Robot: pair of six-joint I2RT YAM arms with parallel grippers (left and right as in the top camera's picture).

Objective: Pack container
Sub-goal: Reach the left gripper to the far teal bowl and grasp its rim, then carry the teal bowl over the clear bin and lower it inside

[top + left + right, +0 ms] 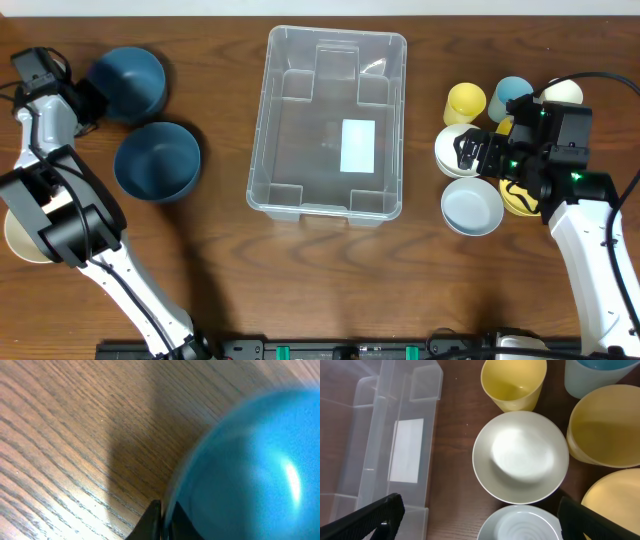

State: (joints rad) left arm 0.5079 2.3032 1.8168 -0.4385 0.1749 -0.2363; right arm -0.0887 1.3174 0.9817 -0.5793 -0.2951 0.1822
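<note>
Container (300,140) sits upright mid-table, white label (358,145) on its base. Left of it are the far blue bowl (130,83) and the near blue bowl (157,161), just beside each other. Left gripper (92,100) is at the far blue bowl's rim. The left wrist view shows the fingertips right at the bowl wall, clamped on it.

Right gripper (478,150) hangs over a white bowl (520,457), fingers spread wide, holding nothing. The cluster around it is tight: yellow cup (512,382), pale blue cup (592,375), yellow bowl (605,427) and a ribbed white bowl (520,527) just nearer. The white bowl stands close beside the container's right wall. A cream bowl (15,240) is partly hidden under the left arm.
</note>
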